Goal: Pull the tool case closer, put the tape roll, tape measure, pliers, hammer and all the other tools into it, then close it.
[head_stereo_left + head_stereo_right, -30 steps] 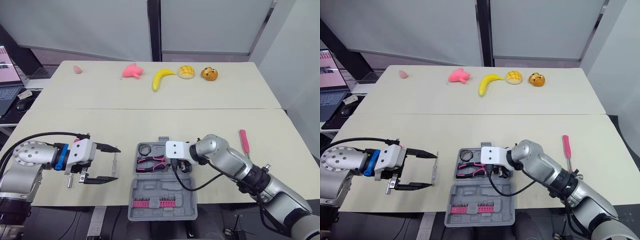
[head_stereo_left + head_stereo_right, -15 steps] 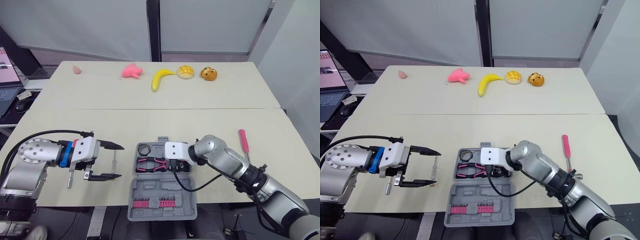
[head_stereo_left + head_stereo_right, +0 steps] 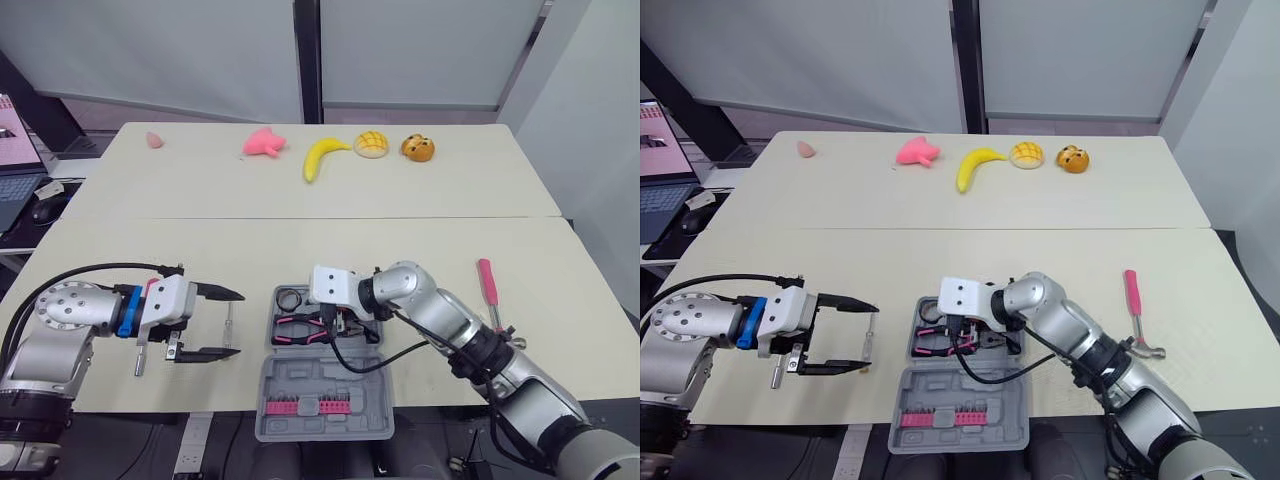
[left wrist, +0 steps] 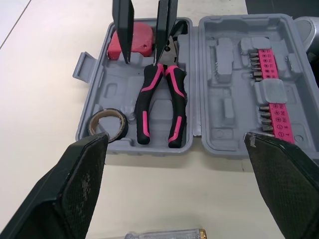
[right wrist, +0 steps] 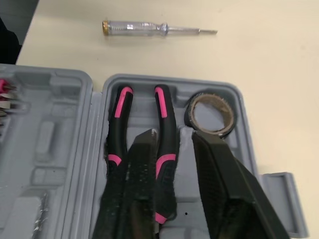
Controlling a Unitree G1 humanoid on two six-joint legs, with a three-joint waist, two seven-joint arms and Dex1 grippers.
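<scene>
The grey tool case (image 3: 300, 385) lies open at the near table edge, its lid toward me. The tray half holds pink-handled pliers (image 4: 177, 109), a tape roll (image 4: 123, 128) and a red tape measure (image 4: 142, 42). My right gripper (image 5: 172, 135) hangs nearly closed just above the pliers, gripping nothing. My left gripper (image 3: 238, 324) is open to the left of the case, above the table. A clear screwdriver (image 3: 229, 322) lies on the table between its fingers. The pink-handled hammer (image 3: 1131, 295) lies to the right of the case.
Pink screwdriver bits (image 4: 271, 117) are clipped in the case lid. On the far table sit a banana (image 3: 323, 156), a pink toy (image 3: 263, 142), two buns (image 3: 372, 144) and a small pink lump (image 3: 154, 139). A laptop (image 3: 14, 170) stands off the left edge.
My right gripper has shifted left over the case tray, from above the tape measure toward the pliers. My left gripper crept slightly toward the case.
</scene>
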